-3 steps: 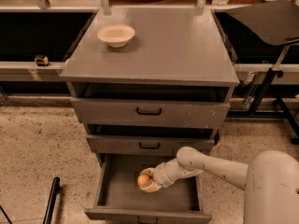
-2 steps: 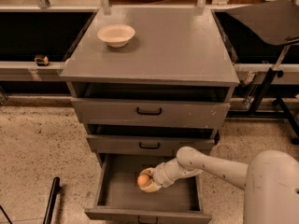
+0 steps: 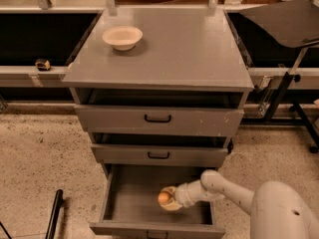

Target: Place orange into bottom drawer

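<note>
The orange (image 3: 163,197) is a small round fruit held between the fingers of my gripper (image 3: 167,199). The gripper is inside the bottom drawer (image 3: 129,198), which is pulled open at the foot of the grey cabinet. It sits at the drawer's middle-right, low over the floor of the tray. My white arm (image 3: 224,185) reaches in from the lower right. I cannot tell if the orange touches the drawer floor.
A cream bowl (image 3: 122,37) stands on the cabinet top (image 3: 189,49) at the back left. Two upper drawers with black handles (image 3: 157,118) stand slightly open. A black stand (image 3: 286,78) is at the right. A black rod (image 3: 54,214) lies on the floor at the left.
</note>
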Robot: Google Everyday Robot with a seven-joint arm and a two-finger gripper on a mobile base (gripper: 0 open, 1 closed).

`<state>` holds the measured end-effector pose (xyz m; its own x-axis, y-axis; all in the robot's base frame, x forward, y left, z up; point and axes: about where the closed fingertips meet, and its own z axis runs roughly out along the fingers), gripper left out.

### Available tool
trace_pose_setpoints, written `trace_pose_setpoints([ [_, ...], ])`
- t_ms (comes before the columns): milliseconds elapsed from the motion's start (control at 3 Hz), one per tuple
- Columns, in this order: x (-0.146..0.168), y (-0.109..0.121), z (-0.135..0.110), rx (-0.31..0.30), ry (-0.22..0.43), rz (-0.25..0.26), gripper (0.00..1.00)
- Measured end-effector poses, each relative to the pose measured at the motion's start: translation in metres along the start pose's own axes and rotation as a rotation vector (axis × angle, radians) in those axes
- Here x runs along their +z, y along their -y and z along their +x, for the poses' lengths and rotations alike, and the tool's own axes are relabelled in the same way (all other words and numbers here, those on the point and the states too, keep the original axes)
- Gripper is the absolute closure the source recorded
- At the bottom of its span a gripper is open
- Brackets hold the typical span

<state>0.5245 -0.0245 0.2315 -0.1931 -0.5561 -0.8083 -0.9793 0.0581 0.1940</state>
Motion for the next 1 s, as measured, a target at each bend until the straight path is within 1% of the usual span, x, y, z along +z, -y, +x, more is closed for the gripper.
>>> trace_pose_setpoints([
  [333,0.025,0.014,0.051,0.016,0.025,-0.003,1.00],
  [667,0.010,0.045,0.062,0.017,0.022,0.065,0.82],
  [1000,0.016,0.042,0.064,0.016,0.009,0.062,0.51],
])
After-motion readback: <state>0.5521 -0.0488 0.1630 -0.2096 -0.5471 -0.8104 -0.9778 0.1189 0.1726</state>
